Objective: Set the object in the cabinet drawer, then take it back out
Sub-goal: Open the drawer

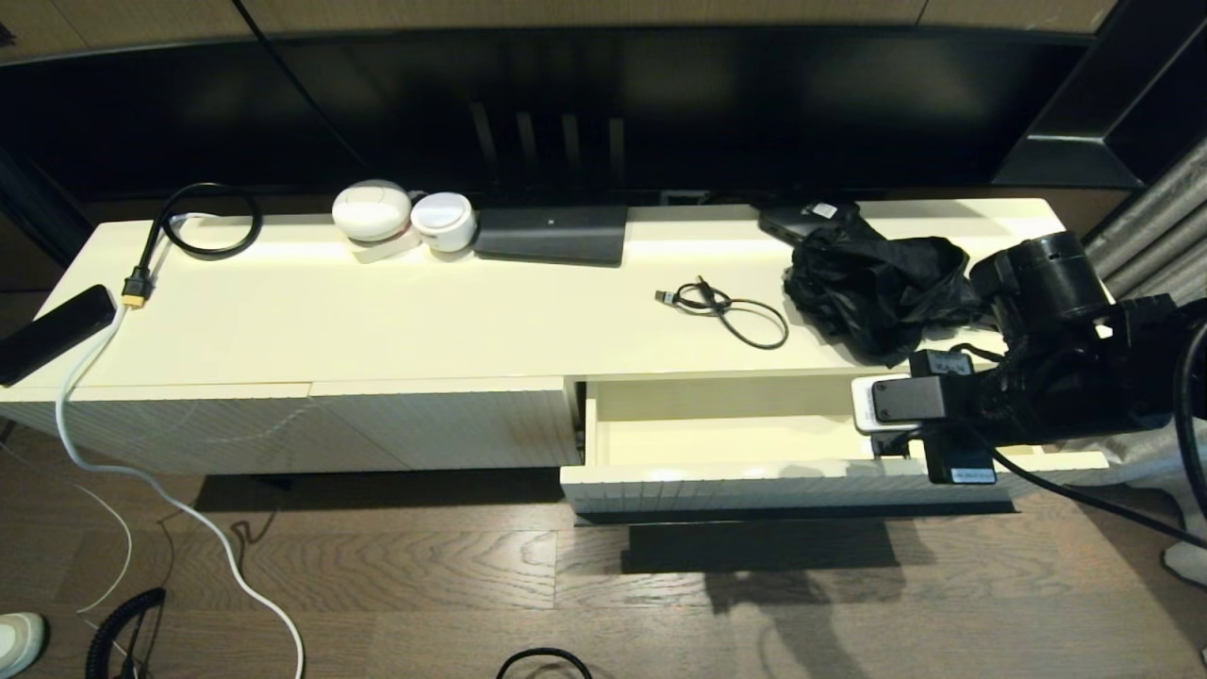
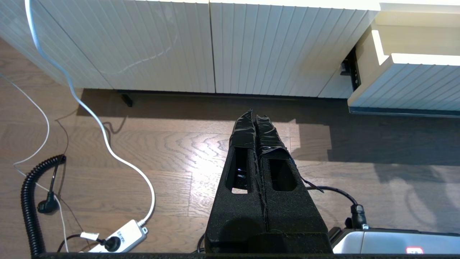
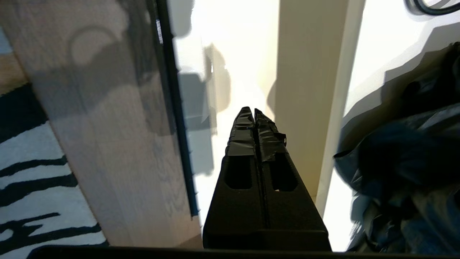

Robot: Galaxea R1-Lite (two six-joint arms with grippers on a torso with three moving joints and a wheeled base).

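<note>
The cabinet drawer [image 1: 754, 443] stands pulled out at the right end of a long cream cabinet [image 1: 424, 321], its ribbed front [image 1: 717, 486] facing the wood floor [image 1: 424, 585] and its plain cream interior lit from above; the right gripper [image 3: 253, 110] hangs over the drawer's right end, pointing down into it, fingers pressed flat together with nothing between them; in the right wrist view the taped fingertips [image 3: 244, 124] meet tip to tip above the bright drawer bottom, and no object can be made out in the part of the drawer that shows. In the head view the right arm [image 1: 1066, 368] reaches in from the right, its wrist camera block covering that end of the drawer; the object cannot be told from these views. The left gripper [image 2: 254, 114] is parked low before the closed ribbed panels [image 2: 179, 46], its fingers likewise shut on nothing, aimed at the floor. On the cabinet top lie a crumpled black bag [image 1: 877, 283] just behind the drawer, a short black cable [image 1: 731, 311], a dark flat box [image 1: 552, 234], two round white devices [image 1: 401, 215] and a looped black cord [image 1: 203, 222]; a white cable [image 1: 141, 471] trails to the floor at the left.
</note>
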